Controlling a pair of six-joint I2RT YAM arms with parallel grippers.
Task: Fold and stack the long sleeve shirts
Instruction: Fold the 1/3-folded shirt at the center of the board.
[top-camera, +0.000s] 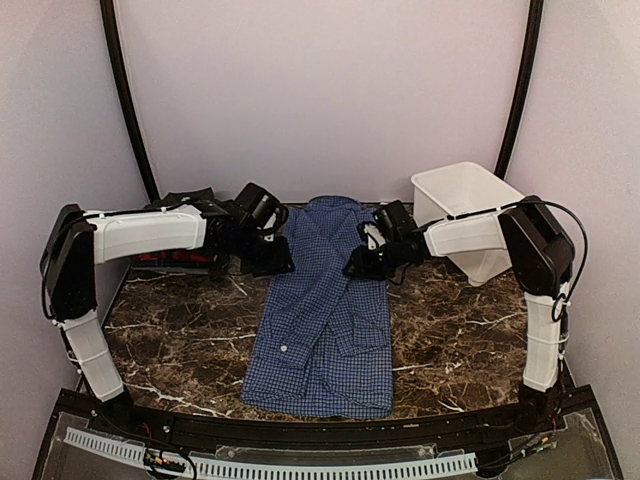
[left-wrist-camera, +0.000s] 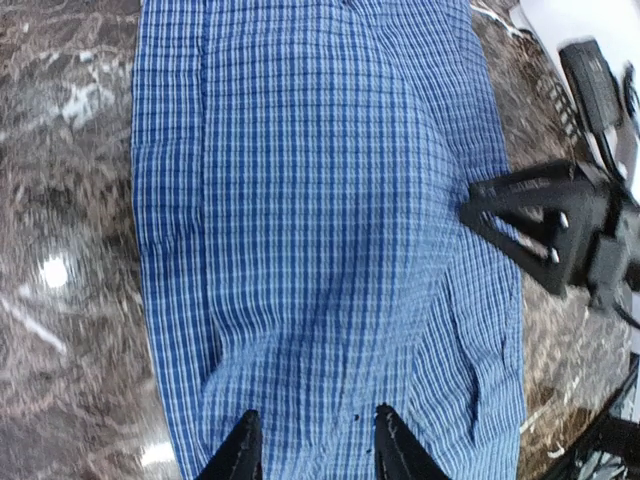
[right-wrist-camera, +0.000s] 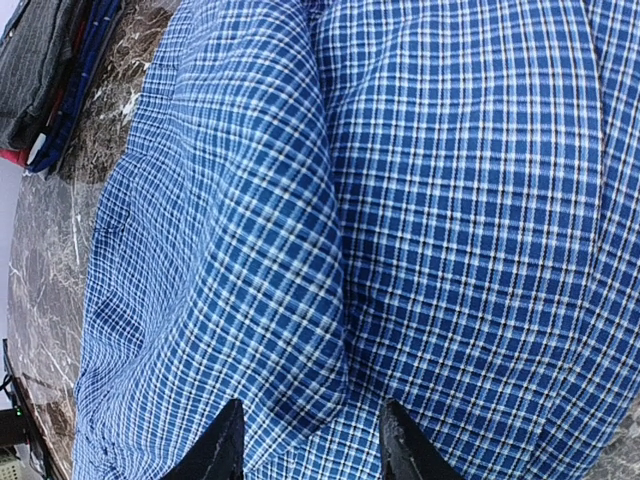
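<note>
A blue long sleeve shirt (top-camera: 322, 318) with fine white check lies folded into a long narrow strip down the middle of the marble table, collar at the far end. My left gripper (top-camera: 268, 260) hovers at the strip's upper left edge. In its wrist view the left gripper (left-wrist-camera: 313, 440) stands open over the flat blue shirt (left-wrist-camera: 320, 200). My right gripper (top-camera: 357, 264) is at the upper right edge. Seen from its wrist, the right gripper (right-wrist-camera: 312, 440) is open above a fold ridge of the blue shirt (right-wrist-camera: 330, 250). A dark shirt (right-wrist-camera: 40, 60) and a red one (top-camera: 160, 258) lie stacked at the far left.
A white plastic basket (top-camera: 470, 215) stands tilted at the back right, close behind the right arm. The stack of other shirts sits under the left forearm (top-camera: 150, 232). Bare marble table (top-camera: 450, 330) shows on both sides of the blue strip.
</note>
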